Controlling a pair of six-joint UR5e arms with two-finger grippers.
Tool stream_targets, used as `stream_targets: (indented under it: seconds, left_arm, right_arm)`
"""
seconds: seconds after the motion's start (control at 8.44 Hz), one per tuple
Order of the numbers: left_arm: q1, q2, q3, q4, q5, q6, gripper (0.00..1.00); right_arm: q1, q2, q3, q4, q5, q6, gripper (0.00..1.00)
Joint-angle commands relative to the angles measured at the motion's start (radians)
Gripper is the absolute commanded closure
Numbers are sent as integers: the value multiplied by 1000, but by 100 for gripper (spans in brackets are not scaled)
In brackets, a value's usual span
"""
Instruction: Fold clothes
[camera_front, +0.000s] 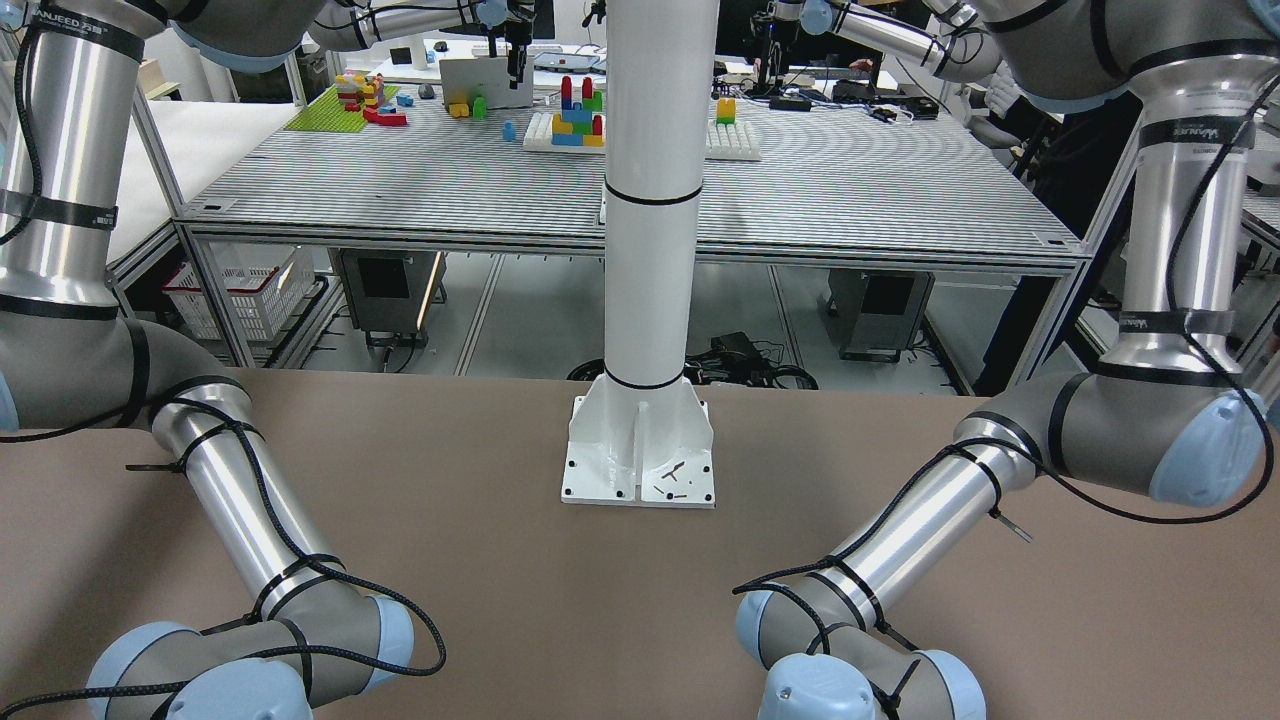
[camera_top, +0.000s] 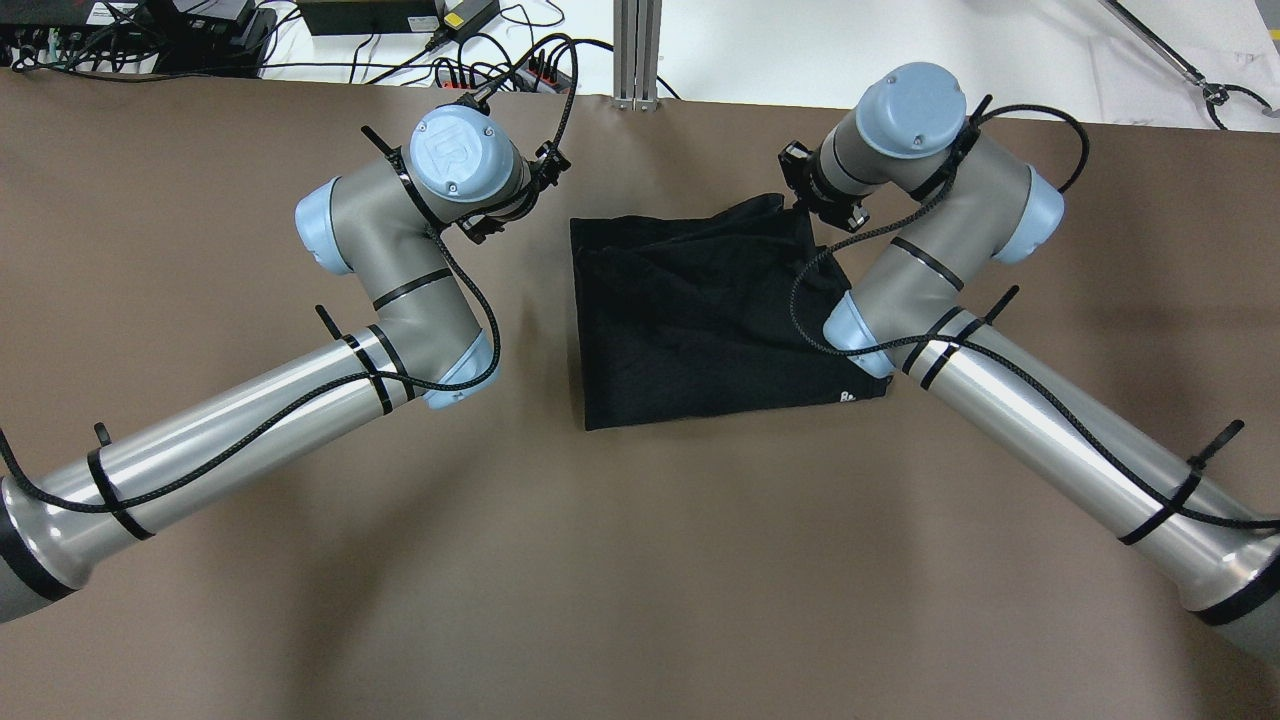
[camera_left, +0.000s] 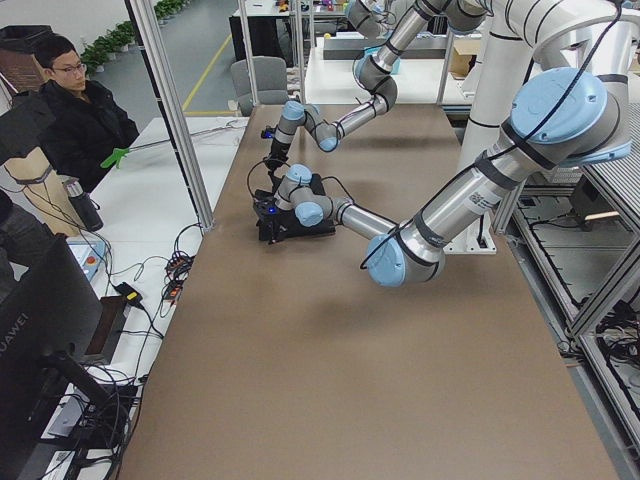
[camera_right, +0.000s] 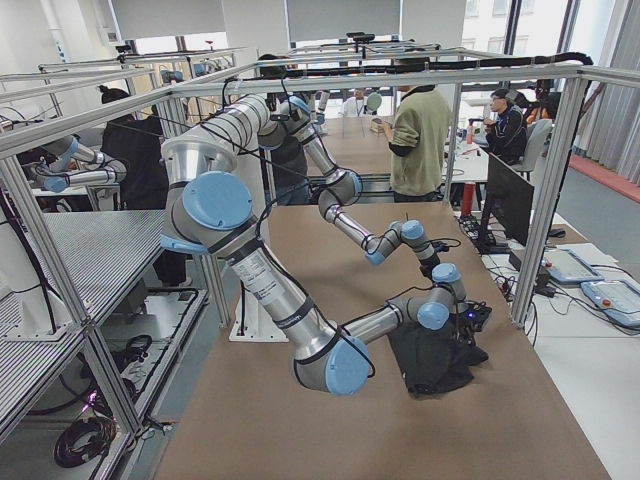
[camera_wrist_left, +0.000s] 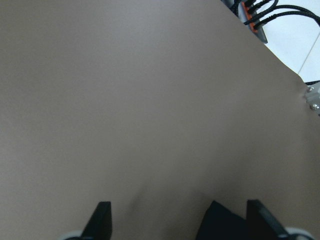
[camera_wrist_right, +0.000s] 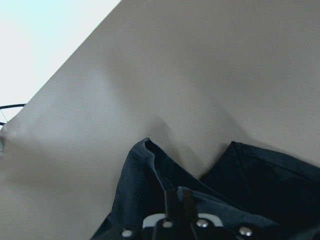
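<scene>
between the two tools lies the black garment (camera_top: 690, 330), rumpled and partly folded on the table (camera_top: 640, 580). the right tool (camera_wrist_right: 178, 197) looks clenched on its far corner, holding it slightly raised. the left tool (camera_wrist_left: 180, 220) is released, the other far corner just beside it. next, i judge: grip that corner, then draw both toward the robot. the table edge runs close beyond the tools; bare room lies behind them.

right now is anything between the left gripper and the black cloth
Nothing visible. The left gripper is open over bare table just beside the cloth, with only tabletop in the gap. The right gripper is shut on the cloth at its far corner on the robot's right.
</scene>
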Motion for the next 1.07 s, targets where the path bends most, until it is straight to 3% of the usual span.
stream_targets:
  seconds: [0.0,0.12,0.24,0.36,0.59,0.95]
  left_arm:
    - [8,11,0,-2,18,-1,5]
    - [8,15,0,-2,18,2,5]
    - [8,20,0,-2,18,4,5]
    - [8,21,0,-2,18,5,5]
    - [8,25,-2,-2,20,2,5]
    - [27,21,-29,5,23,-6,5]
  right_arm:
    - [15,135,-131,-44,-157,48,100]
    - [15,145,-151,-43,-206,48,97]
    - [15,153,-156,-44,-239,48,39]
    - [15,172,-156,-47,-247,61,27]
    - [15,192,-156,-46,-245,94,22]
    - [0,168,-107,-41,-228,117,22]
